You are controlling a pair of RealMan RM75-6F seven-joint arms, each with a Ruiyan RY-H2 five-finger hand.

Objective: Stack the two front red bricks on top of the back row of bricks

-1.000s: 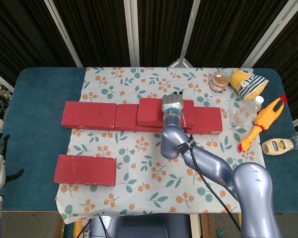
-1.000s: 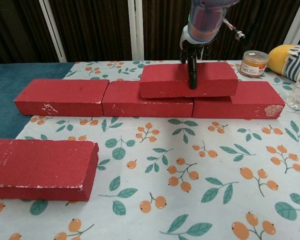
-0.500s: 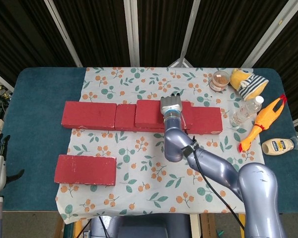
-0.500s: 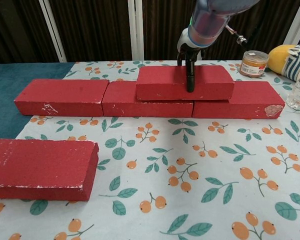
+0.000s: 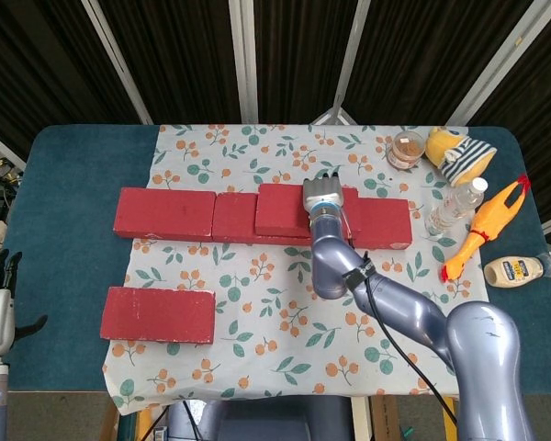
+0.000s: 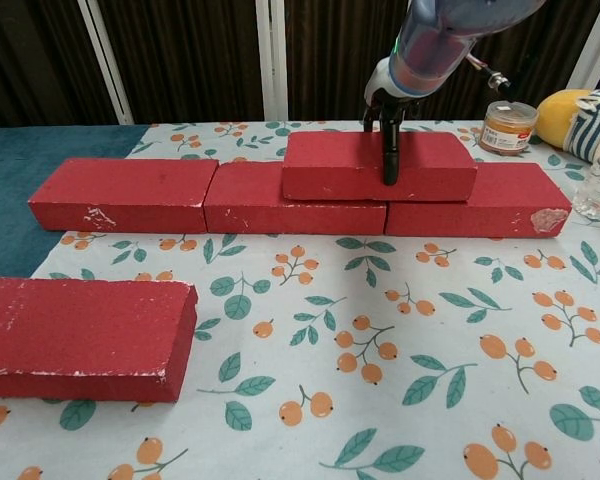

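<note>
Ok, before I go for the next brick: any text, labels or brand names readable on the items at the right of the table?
Nothing can be read.
Squeeze bottle: its label carries print, too small and blurred to read.
Jar: orange label band, no legible text.
Water bottle: no label readable.
Red bricks: no markings.

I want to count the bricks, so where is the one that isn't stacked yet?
The loose red brick lies alone at the front left of the flowered cloth, well in front of the back row.
</note>
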